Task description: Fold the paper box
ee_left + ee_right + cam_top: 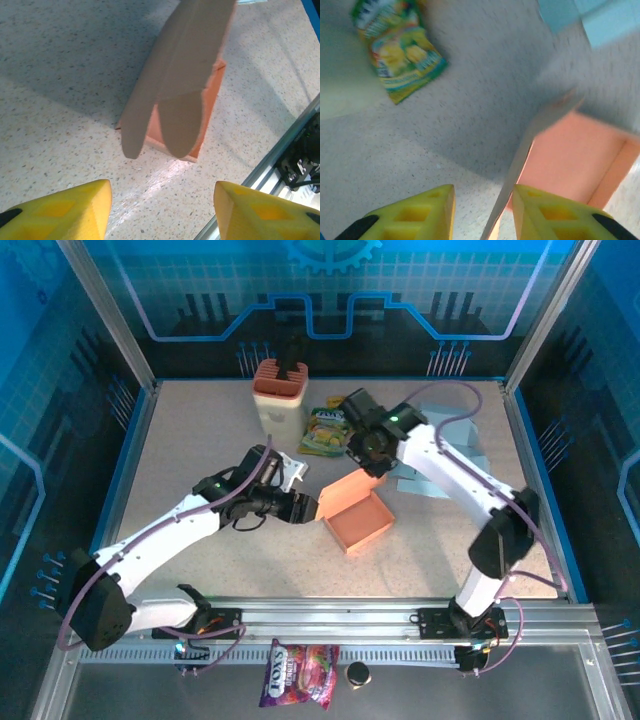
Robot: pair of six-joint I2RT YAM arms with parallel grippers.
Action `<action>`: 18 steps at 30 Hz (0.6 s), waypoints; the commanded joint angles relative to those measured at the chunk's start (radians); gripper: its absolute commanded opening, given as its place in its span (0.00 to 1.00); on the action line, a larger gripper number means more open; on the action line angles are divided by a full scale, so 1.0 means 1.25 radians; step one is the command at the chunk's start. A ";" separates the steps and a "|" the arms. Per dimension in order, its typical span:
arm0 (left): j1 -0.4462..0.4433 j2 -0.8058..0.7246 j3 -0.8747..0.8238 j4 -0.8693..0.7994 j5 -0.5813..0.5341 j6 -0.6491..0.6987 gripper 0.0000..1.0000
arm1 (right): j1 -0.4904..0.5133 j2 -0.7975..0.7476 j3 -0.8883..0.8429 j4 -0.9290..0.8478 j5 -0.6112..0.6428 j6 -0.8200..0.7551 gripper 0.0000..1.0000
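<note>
So far the box [365, 523] looks partly made: it sits mid-table as an orange tray with its walls up, and its lid [345, 492] stands raised along the back side instead of lying closed. The left wrist view shows the lid [185, 60] leaning over the tray with a rounded side flap [180, 122] hanging loose, so nothing appears tucked in yet. The left gripper [303, 505] hovers just left of the box, and in its own camera its yellow fingers [162, 197] are spread wide with only bare table [60, 75] between them; it holds nothing. The right gripper [362, 462] hangs over the lid's far end. In the blurred right wrist view the lid's thin edge [530, 135] runs down between the parted fingers [482, 205], close to one of them with a gap to the other, so the jaws appear loose around it, not pinching. The tray's inside [570, 160] shows just beyond. What seems left is to bring the lid down over the tray and tuck its flaps inside the walls. A snack bag [322, 430] lies beyond the box, well clear of the work.
</note>
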 commanded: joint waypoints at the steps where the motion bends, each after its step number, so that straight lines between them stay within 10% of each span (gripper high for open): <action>1: -0.029 0.021 0.042 -0.016 -0.014 0.033 0.57 | -0.082 -0.146 -0.103 0.228 -0.088 -0.472 0.46; 6: -0.059 0.065 0.067 -0.025 -0.062 0.025 0.57 | -0.231 -0.255 -0.224 0.260 -0.372 -0.876 0.60; 18: -0.106 0.176 0.127 -0.082 -0.197 -0.013 0.50 | -0.258 -0.158 -0.300 0.141 -0.329 -1.097 0.61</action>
